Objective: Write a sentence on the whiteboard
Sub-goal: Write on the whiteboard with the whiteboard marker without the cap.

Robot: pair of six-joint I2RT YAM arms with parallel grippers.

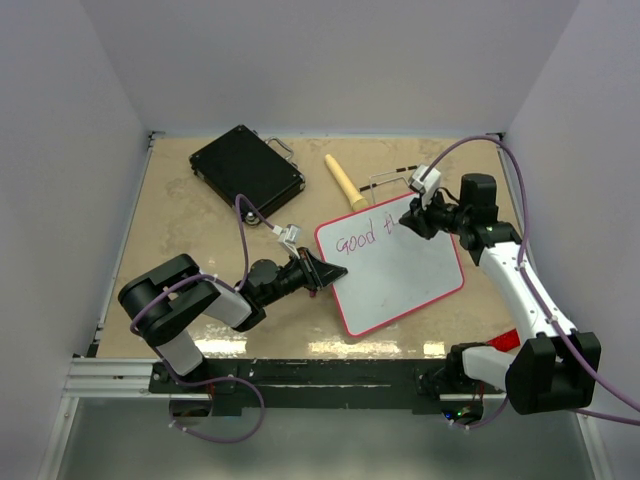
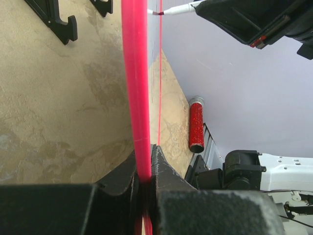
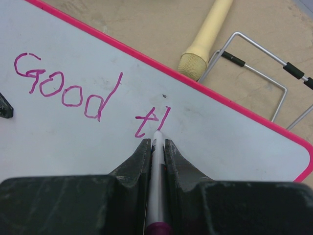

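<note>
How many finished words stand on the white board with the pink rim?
1: pink-purple "Good", at the left of the top line. A second word is only begun at the white marker's tip; the right gripper may hide strokes.

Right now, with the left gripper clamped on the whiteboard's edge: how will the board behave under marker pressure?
Probably stiff: the whiteboard shows a straight rim in the left wrist view. Likely light and apt to pivot, since only the left gripper pins one edge while the marker presses near the far side. Its glossy face may let the tip skid.
</note>
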